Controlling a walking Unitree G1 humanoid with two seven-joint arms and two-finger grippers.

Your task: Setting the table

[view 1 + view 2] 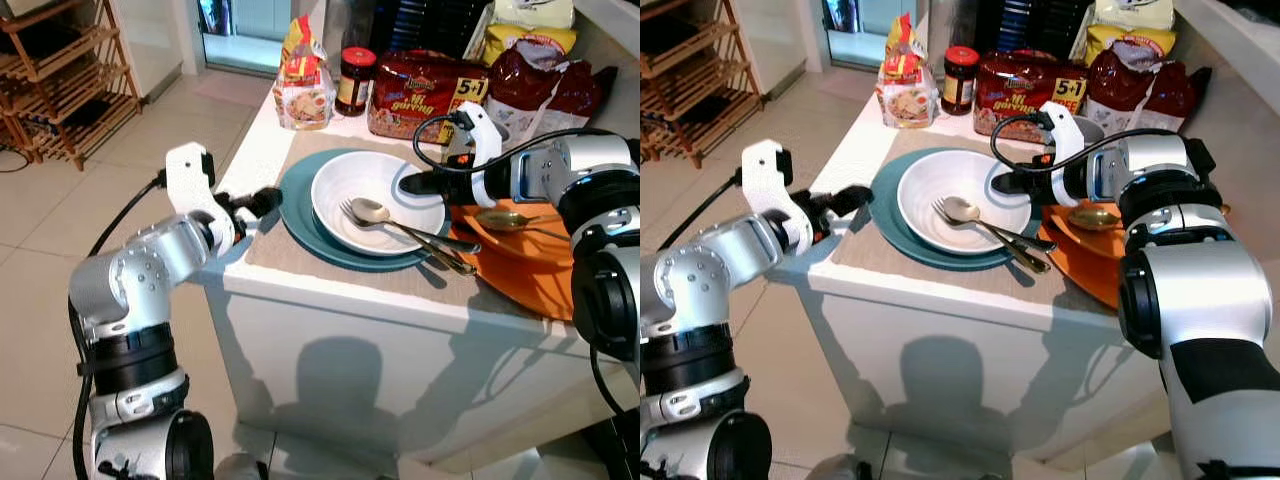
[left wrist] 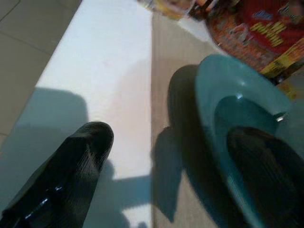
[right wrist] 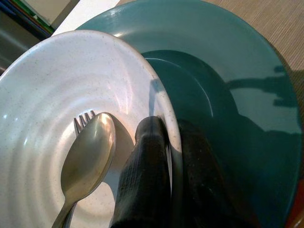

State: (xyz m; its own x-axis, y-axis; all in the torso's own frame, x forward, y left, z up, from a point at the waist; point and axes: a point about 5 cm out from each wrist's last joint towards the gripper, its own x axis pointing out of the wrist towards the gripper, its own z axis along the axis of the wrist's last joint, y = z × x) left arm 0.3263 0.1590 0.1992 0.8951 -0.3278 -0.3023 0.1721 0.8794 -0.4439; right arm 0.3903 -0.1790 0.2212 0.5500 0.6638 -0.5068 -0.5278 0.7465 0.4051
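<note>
Right wrist view: the right gripper [image 3: 173, 142] is seen clamped on the rim of the white bowl [image 3: 42, 95], one of its fingers [image 3: 147, 175] inside the bowl and the other outside, over the teal plate [image 3: 237, 61]. A spoon [image 3: 88, 156] and a fork [image 3: 83, 118] lie inside the bowl, the spoon partly over the fork's tines. From the head views the bowl [image 1: 375, 200] is seen resting on the teal plate [image 1: 295, 205], which sits on a beige placemat [image 1: 290, 255] on the white tabletop [image 1: 250, 150]. The handles of the cutlery reach over the bowl's rim toward an orange plate [image 1: 530, 270] that lies just beside the teal one, with another spoon [image 1: 505, 220] on it. The left gripper [image 1: 262, 203] is held at the tabletop's left edge, near the teal plate but apart from it; its fingers [image 2: 76, 161] are seen one over the tabletop beside the placemat and the other over the teal plate's edge, empty, though how far they are parted cannot be told. At the back of the tabletop a jar [image 1: 355, 80], a red packet [image 1: 425, 95] and several bags [image 1: 305, 85] are stood. A wooden shelf [image 1: 60, 80] stands on the tiled floor [image 1: 100, 190] to the left.
</note>
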